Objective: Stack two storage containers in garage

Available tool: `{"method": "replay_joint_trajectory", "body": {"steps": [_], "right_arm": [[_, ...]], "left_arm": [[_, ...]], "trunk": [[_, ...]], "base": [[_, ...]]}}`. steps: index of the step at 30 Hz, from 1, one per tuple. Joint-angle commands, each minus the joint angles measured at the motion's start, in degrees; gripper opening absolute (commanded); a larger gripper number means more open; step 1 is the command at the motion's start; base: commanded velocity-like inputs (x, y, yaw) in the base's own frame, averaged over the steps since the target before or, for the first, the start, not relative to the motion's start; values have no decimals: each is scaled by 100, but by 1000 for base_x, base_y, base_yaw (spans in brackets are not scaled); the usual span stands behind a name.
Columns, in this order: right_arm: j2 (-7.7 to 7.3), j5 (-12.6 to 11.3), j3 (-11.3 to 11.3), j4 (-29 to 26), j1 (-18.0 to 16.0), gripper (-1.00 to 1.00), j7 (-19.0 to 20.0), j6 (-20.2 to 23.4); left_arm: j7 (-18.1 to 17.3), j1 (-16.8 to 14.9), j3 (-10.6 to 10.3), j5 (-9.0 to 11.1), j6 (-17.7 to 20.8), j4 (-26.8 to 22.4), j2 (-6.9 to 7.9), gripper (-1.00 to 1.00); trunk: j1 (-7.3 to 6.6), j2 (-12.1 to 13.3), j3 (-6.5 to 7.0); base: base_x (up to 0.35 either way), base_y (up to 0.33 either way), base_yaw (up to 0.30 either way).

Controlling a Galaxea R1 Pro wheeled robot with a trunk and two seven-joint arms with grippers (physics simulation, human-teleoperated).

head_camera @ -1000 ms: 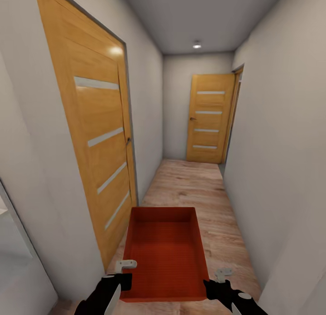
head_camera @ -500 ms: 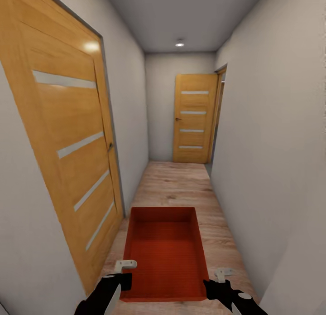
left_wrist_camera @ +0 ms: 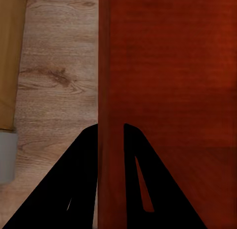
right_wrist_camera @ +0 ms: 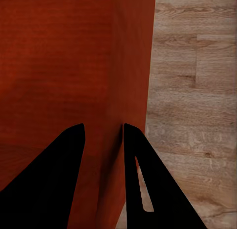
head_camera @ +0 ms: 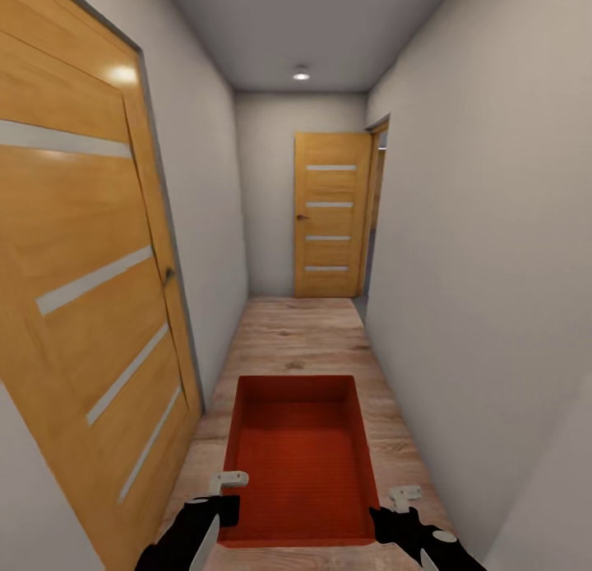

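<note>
Left gripper (left_wrist_camera: pixel 111 140) pinching one side wall of the container (head_camera: pixel 300 456), right gripper (right_wrist_camera: pixel 102 140) pinching the opposite wall, seemingly firm. Held level in front, above wood floor (head_camera: pixel 304 333) of a narrow hallway. Orange-red, open, empty, thin-walled. Still in transit: garage not reached, nothing placed or stacked yet

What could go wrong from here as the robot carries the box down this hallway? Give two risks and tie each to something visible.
1. The hallway is narrow: the near door on the robot's left stands close beside the storage container, so drifting left could knock it.
2. The left gripper and right gripper each pinch only a thin side wall near one end; a jolt over the wood floor might let the container slip or tilt from the jaws.
</note>
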Motion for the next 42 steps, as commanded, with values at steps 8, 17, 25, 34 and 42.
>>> {"method": "replay_joint_trajectory", "body": {"steps": [8, 17, 25, 34, 42], "right_arm": [[-8, -71, 39, 5, -3, -100, 10, -6], [-8, -71, 39, 5, -3, -100, 10, -5], [-8, -71, 39, 5, -3, -100, 10, -5], [-8, -71, 39, 5, -3, -100, 10, -5], [-8, -71, 39, 5, -3, -100, 10, -7]], "left_arm": [[17, -7, 373, -210, 40, -33, -7, -100], [17, -5, 370, -210, 40, -33, -7, -100], [17, -5, 370, -209, 40, -33, -7, -100], [8, -4, 378, -207, 40, -25, -9, -100], [8, -4, 379, -207, 39, -24, -15, -100]], "trunk": [[6, -11, -11], [6, -11, -11], [6, -11, -11], [6, -11, -11], [6, -11, -11]], "base": [[327, 75, -3], [327, 11, 0], [327, 0, 0], [327, 0, 0], [327, 0, 0]]}}
